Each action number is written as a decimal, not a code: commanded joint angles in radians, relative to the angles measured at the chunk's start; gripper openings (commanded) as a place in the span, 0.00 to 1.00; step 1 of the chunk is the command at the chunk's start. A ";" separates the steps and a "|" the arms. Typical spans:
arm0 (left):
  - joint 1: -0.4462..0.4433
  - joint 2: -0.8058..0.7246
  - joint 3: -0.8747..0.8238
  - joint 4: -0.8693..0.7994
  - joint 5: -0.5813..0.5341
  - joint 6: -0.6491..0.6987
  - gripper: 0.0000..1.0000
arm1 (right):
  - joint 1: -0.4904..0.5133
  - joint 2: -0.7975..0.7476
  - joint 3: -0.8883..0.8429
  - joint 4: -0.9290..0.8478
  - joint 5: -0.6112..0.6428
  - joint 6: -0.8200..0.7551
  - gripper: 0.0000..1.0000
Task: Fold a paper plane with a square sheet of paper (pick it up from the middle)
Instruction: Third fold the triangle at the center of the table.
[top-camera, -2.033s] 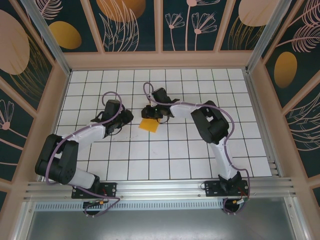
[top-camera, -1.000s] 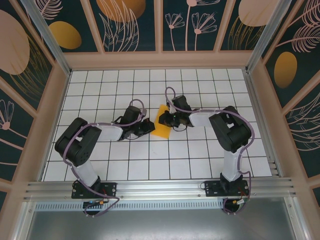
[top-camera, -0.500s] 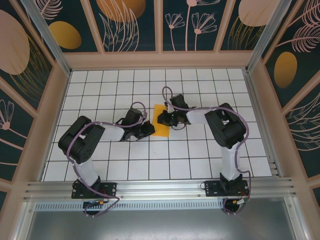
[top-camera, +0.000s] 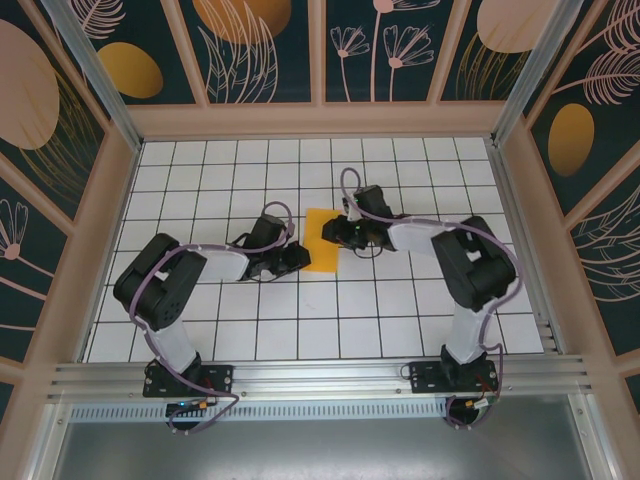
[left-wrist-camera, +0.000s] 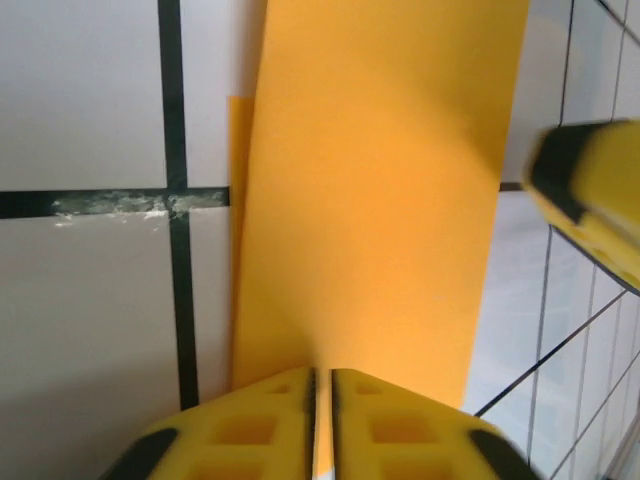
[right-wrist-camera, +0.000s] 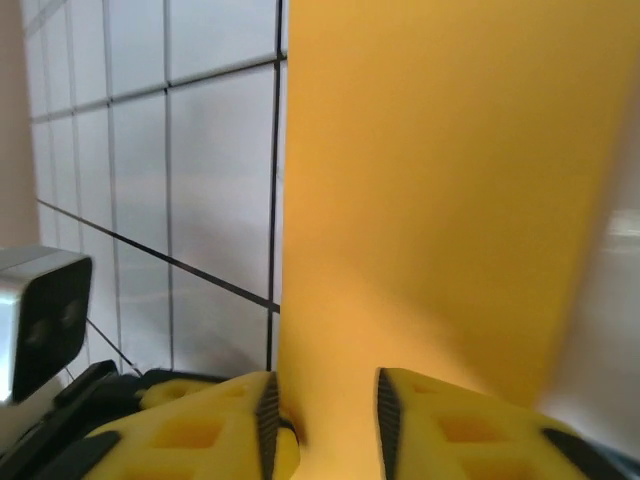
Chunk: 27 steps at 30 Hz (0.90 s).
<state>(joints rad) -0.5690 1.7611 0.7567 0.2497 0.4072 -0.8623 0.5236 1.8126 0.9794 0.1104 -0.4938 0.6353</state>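
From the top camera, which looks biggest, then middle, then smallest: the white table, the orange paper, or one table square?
Largest: white table.
Middle: orange paper.
Smallest: one table square; the paper clearly covers more than one.

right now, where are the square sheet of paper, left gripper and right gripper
square sheet of paper (top-camera: 318, 250): top external view, bare middle of the sheet
left gripper (left-wrist-camera: 322, 380): left wrist view, midway between its fingers
right gripper (right-wrist-camera: 325, 388): right wrist view, midway between its fingers

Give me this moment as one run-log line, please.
paper: folded, on table | left gripper: slightly open near one edge | right gripper: jaws apart, straddling opposite edge | stage: mid-fold
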 joint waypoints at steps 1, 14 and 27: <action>-0.003 -0.076 0.066 -0.047 -0.020 0.050 0.22 | -0.023 -0.106 -0.084 0.064 0.056 0.075 0.39; -0.003 0.103 0.264 -0.099 -0.188 0.062 0.13 | -0.015 -0.121 -0.220 0.123 0.018 0.201 0.50; -0.003 0.220 0.323 -0.218 -0.268 0.026 0.09 | 0.018 -0.072 -0.169 0.023 0.033 0.238 0.49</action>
<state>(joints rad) -0.5690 1.9541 1.0615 0.0921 0.1738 -0.8200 0.5301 1.7187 0.7685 0.1688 -0.4534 0.8524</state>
